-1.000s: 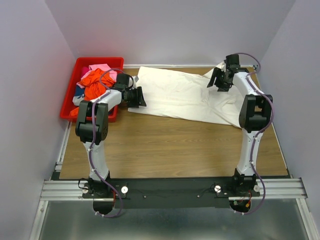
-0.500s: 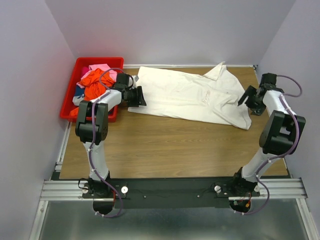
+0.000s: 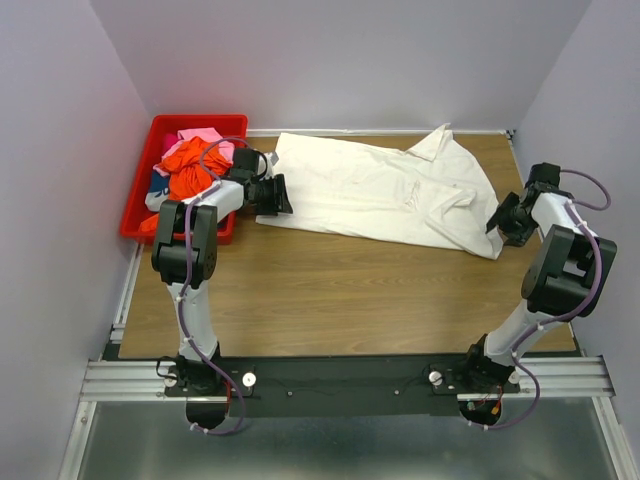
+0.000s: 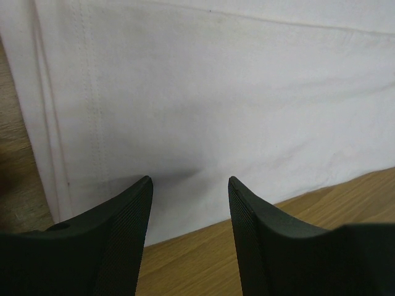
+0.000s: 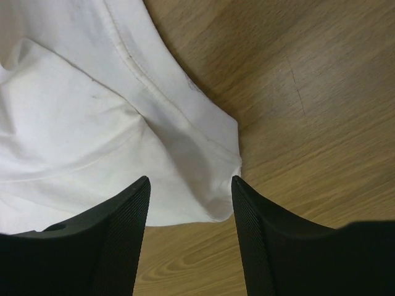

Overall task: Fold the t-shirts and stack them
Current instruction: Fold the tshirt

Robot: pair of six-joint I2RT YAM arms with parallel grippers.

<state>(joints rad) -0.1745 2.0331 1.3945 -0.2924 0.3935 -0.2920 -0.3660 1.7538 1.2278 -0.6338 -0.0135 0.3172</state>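
Left fingers (image 4: pixel 123 237) and right fingers (image 5: pixel 126 237) are held wide over the shirt (image 3: pixel 380 195); one layer alone could be pinched, skewing the fold.

One white t-shirt (image 3: pixel 380 195). One wooden surface (image 3: pixel 350 300). One red bin (image 3: pixel 160 125), with three bunched pieces of cloth showing in it: one orange-red t-shirt (image 3: pixel 185 165), one pink t-shirt (image 3: pixel 200 135), one dark blue-patterned t-shirt (image 3: pixel 158 185). Two end effectors: left end effector (image 3: pixel 275 195), right end effector (image 3: pixel 497 222).
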